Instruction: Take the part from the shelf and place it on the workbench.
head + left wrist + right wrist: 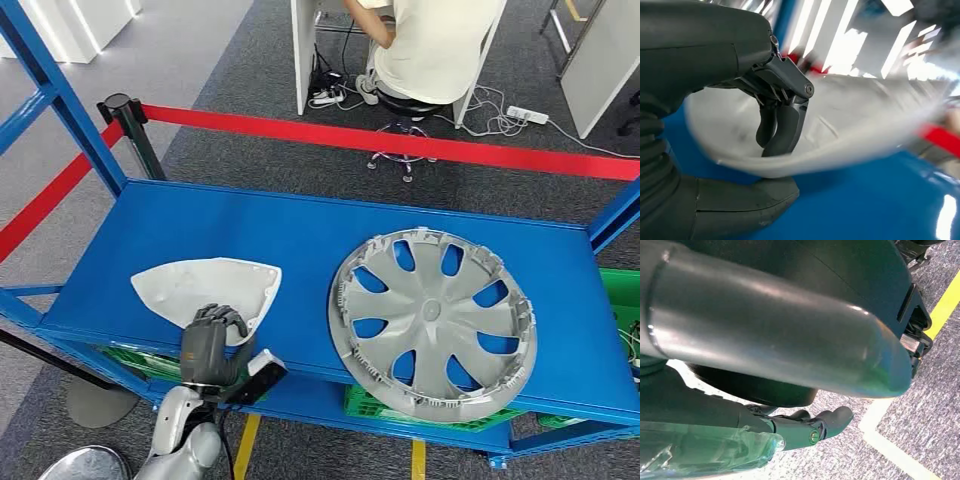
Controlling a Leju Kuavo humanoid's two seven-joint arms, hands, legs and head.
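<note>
Halfway into the grab, left hand [213,338] clamped on the white shell part [207,287] at the front edge of the blue shelf [302,240], next needs a clean lift clear.

Even, bright indoor light is falling from overhead in the head view, which is looking sharp, with only soft shadows under the silver plastic wheel cover [432,325] on the blue metal shelf [317,240]. The left wrist view is smearing heavily: the pale grey curved shell part [851,125] is streaking with motion blur, and white ceiling lights are glaring behind it and reflecting off the shelf. The right wrist view is looking dim and green-tinted, with close dark surfaces sitting out of focus.
</note>
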